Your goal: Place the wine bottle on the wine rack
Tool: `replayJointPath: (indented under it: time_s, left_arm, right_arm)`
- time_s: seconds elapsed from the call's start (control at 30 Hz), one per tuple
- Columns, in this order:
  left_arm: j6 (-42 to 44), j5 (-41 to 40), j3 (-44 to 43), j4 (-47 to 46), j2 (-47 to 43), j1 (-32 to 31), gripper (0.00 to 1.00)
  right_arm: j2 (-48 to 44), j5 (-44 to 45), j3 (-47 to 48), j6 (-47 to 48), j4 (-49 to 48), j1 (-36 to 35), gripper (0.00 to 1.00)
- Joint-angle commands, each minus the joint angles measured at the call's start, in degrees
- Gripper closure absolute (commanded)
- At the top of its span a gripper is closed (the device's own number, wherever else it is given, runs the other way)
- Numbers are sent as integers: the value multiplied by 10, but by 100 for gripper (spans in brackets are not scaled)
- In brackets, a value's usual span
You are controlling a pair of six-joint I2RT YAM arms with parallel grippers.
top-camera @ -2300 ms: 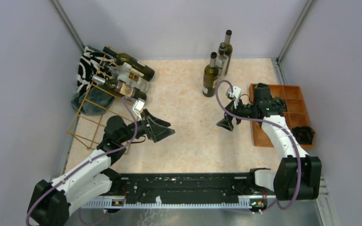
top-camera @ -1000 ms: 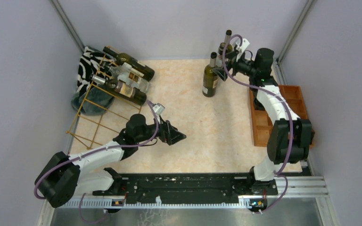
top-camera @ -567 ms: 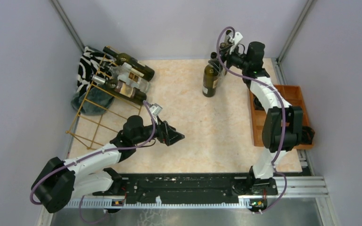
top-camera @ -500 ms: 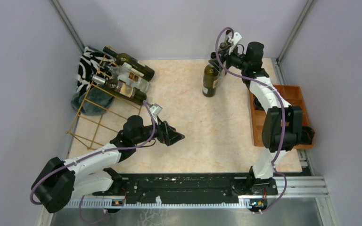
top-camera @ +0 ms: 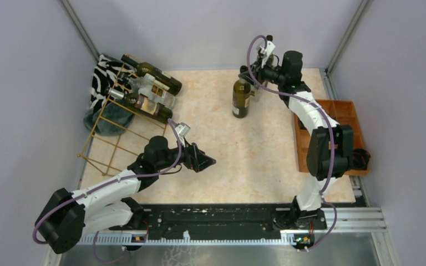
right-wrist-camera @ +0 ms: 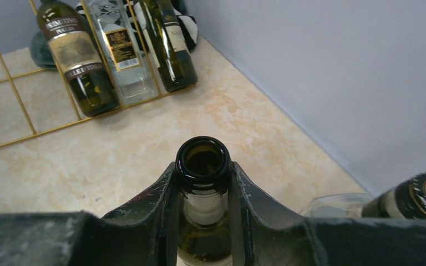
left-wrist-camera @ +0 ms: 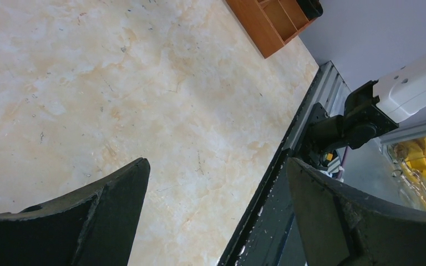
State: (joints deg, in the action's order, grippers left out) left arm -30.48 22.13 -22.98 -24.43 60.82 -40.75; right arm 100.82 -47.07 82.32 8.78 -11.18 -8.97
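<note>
Grip height is the thing I'd worry about here. Your right gripper (right-wrist-camera: 204, 185) is pinched on the wine bottle (top-camera: 241, 98) right up at the neck, just under the open mouth. The bottle is upright at the far side of the table (top-camera: 222, 149), well apart from the wine rack (top-camera: 112, 128) over on the far left. I can't tell from either view whether the base is resting on the table or just off it.

That's a long, heavy body below a tiny contact patch on smooth glass. My guess is a quick swing across lets it pendulum or twist in the pads, and a slip means it drops or tips. The two other bottles (right-wrist-camera: 421, 194) stand just beside it (one dark with a gold cap, one clear), so a sideways start could clip them.

Then the rack end. The three racked bottles (top-camera: 151, 88) fill the upper cells, so you'd need a free cell lower down, and the bottle has to go from upright to slanted. It's thin wire with a zebra-striped cloth (top-camera: 102, 75) at its far end, so bump it and I'd expect the frame to shift.

Your left gripper (left-wrist-camera: 215, 166) is spread wide, holding nothing, hovering near the rack's low corner. Don't run the bottle into it.
</note>
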Motion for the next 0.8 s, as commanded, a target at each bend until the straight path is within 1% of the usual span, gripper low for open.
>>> replayJointPath:
  time_s: [0.0,0.1,0.23,0.33,0.4,0.47,0.5,0.57,0.6,0.63,0.73,0.77]
  left_arm:
    - [27,-17,-31,33,-29,-2,1]
    - [47,-30,-47,62,-50,-2,1]
    - [67,-47,-64,96,-81,-2,1]
    - [75,-57,-71,118,-104,-2,1]
    - [77,-63,-72,128,-120,-2,1]
    - [78,-67,-73,136,-133,-2,1]
    - [79,-69,-73,139,-137,-3,1]
    - [78,-72,-75,143,-141,-2,1]
    - [77,-72,-77,144,-141,-2,1]
    - [77,-71,-81,145,-141,-3,1]
    - [73,-71,-99,154,-137,-2,1]
    - [73,-69,-106,156,-136,-3,1]
  right_arm:
    - [-61,-46,-3,-39,-50,-33,96]
    - [-72,-53,-9,-35,-37,-57,96]
    - [-89,-55,-33,23,5,-97,96]
    - [-108,-66,-62,46,23,-116,94]
    - [-120,-80,-77,48,26,-121,93]
    - [-132,-84,-90,47,26,-123,88]
    - [-138,-87,-97,47,26,-124,84]
    - [-146,-87,-108,48,28,-124,69]
    - [-151,-88,-112,51,31,-124,61]
    - [-155,-90,-115,56,36,-123,50]
    - [-166,-92,-120,58,51,-124,26]
    - [-170,-92,-117,60,63,-124,20]
